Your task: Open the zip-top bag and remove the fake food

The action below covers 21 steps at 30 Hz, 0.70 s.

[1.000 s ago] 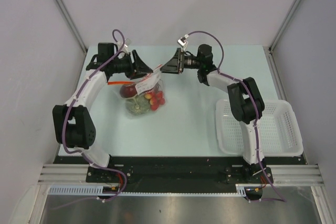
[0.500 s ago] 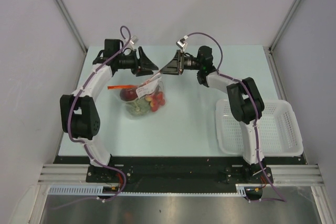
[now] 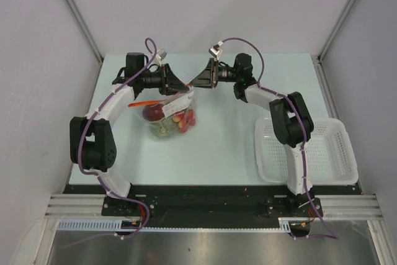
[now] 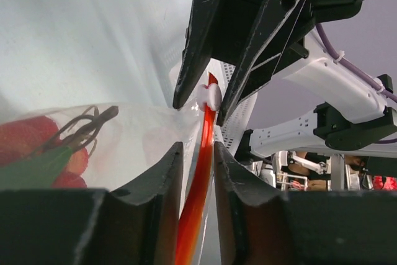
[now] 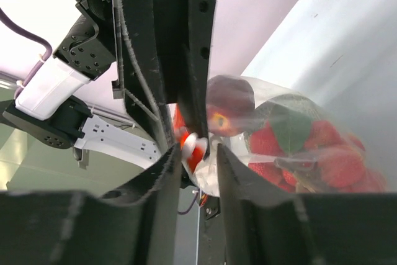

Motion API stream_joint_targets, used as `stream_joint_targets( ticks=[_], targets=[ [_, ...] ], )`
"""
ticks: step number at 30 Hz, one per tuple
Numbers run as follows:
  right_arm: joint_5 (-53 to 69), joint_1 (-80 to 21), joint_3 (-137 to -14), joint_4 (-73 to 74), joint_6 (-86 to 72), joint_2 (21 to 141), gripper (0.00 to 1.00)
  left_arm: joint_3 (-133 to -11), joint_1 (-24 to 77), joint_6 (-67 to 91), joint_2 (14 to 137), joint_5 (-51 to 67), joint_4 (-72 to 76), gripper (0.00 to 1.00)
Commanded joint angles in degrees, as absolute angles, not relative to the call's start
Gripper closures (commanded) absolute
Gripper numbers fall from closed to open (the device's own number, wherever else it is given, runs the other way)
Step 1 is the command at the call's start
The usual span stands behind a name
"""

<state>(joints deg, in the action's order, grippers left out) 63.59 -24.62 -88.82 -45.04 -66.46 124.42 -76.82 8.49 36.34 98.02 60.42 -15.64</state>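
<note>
**Zip-top bag** (image 3: 169, 115): clear crinkly plastic. It sits on the far-left part of the pale green surface (image 3: 229, 147), between the two arms. Its bulging lower part appears to rest on the surface, and its mouth is drawn up toward the far edge

**Zip strip** (image 4: 197, 203): red-orange, running along the bag's mouth, with a small white tab (image 4: 212, 95) at its upper end

**Fake food** (image 3: 169, 121): all pieces are inside the bag
- dark red apple (image 3: 151, 111) on the left
- red strawberry-like pieces (image 3: 185, 120) on the right
- pale-green leafy piece (image 3: 162, 128) on the near side

**Left gripper** (image 4: 197, 147): at the bag's mouth. The fingers are drawn close on either side of the zip strip but not yet clamped on it

**Right gripper** (image 5: 197, 152): faces the left gripper tip to tip, just beside it. The fingers are narrowed but still partly open around the tab end of the same strip

**White mesh basket** (image 3: 332, 153): on the near-right part of the surface, well apart from the bag. The right arm crosses over its left side
</note>
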Motion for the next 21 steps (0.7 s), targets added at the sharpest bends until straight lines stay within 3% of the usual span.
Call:
stream_joint_targets(
  ticks=[1, 5, 12, 19, 21],
  targets=[
    [64.0, -23.3, -89.1, -44.1, -65.7, 119.7, 0.63, -79.6, 8.7, 39.4, 94.6, 62.4, -10.0, 0.76],
    [64.4, -22.9, -88.9, -42.1, -64.7, 119.0, 0.59, -81.6, 8.8, 38.0, 94.8, 61.6, -11.7, 0.84],
    [65.8, -22.9, -86.8, -46.9, -67.4, 119.1, 0.59, -81.8, 8.8, 36.0, 94.6, 60.0, -14.2, 0.96],
    [67.6, -23.5, -83.8, -51.4, -68.8, 118.5, 0.59, -81.7, 8.8, 34.6, 93.8, 58.9, -16.0, 0.97],
    [67.8, -23.6, -83.7, -52.6, -69.4, 118.4, 0.64, -81.8, 8.8, 34.6, 93.9, 58.7, -16.1, 0.97]
  ],
)
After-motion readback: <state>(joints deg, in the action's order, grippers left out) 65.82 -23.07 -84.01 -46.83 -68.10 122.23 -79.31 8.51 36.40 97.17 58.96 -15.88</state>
